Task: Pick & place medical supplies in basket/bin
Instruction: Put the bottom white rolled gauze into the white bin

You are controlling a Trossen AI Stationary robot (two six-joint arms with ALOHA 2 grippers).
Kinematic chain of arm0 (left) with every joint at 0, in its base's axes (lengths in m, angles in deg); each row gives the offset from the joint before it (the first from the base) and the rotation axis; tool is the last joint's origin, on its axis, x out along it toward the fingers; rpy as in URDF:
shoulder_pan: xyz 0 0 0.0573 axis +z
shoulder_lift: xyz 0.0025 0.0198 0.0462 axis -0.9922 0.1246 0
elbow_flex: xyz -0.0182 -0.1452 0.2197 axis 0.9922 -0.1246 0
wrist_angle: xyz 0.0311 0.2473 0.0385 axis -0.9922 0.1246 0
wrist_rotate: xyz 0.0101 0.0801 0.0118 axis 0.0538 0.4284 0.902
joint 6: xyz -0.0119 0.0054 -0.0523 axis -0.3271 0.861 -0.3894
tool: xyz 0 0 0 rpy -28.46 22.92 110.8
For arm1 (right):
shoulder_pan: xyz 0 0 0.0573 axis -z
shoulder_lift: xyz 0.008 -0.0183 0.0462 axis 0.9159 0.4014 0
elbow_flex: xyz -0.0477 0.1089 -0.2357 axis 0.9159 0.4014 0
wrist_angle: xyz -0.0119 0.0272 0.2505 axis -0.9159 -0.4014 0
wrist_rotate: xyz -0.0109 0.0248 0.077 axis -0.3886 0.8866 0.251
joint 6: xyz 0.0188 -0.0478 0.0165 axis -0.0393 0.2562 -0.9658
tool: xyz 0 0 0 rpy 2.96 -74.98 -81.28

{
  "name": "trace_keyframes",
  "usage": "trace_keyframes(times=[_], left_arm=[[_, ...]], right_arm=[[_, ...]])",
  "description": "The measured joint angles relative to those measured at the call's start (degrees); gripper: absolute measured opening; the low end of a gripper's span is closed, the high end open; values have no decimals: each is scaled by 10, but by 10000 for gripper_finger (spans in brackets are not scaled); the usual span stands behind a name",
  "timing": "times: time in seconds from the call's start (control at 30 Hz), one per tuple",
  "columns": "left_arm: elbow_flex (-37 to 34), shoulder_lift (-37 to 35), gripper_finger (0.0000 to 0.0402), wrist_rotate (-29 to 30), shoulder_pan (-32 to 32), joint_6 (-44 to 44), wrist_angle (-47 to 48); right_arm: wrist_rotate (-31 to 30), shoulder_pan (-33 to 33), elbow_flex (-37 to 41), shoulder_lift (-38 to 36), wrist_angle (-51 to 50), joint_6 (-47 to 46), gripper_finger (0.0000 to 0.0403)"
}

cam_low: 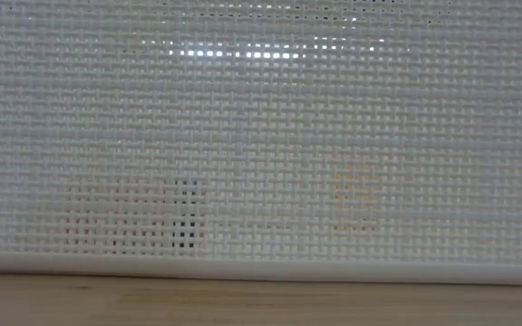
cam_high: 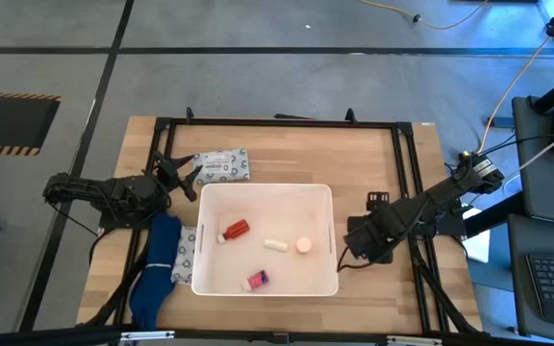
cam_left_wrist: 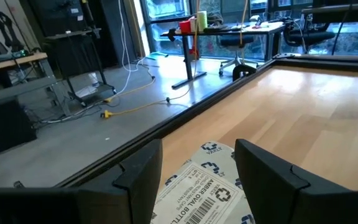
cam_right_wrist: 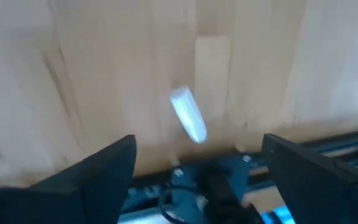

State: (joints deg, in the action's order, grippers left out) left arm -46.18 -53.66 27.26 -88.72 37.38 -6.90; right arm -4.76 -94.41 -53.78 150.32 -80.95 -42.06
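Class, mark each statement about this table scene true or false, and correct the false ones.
1. The white tub holds a red bottle. True.
2. A patterned packet lies inside the tub. False: it lies on the table beyond the tub.
3. The left end effector is open over a packet. True.
4. The right end effector is clamped on a white tube. False: it is open, the tube loose beyond it.

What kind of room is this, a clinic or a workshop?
Probably a robotics lab or workshop. Two robot arms work at a framed wooden table, cables trail over the bare floor, and a desk stands before big windows.
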Motion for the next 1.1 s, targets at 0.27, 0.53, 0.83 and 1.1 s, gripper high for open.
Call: trace_keyframes(times=[0.27, 0.53, 0.83, 1.1], left_arm=[[0, 0, 198, 0, 0, -5, 0], [0, 0, 198, -6, 0, -27, 0], [0, 0, 198, -21, 0, -26, 0], [0, 0, 198, -21, 0, -26, 0]], right_arm=[[1, 6, 0, -4, -17, -66, 351], [12, 35, 107, -151, 9, -66, 351], [25, 35, 272, -223, 154, 27, 351], [30, 35, 383, -221, 273, 26, 351]])
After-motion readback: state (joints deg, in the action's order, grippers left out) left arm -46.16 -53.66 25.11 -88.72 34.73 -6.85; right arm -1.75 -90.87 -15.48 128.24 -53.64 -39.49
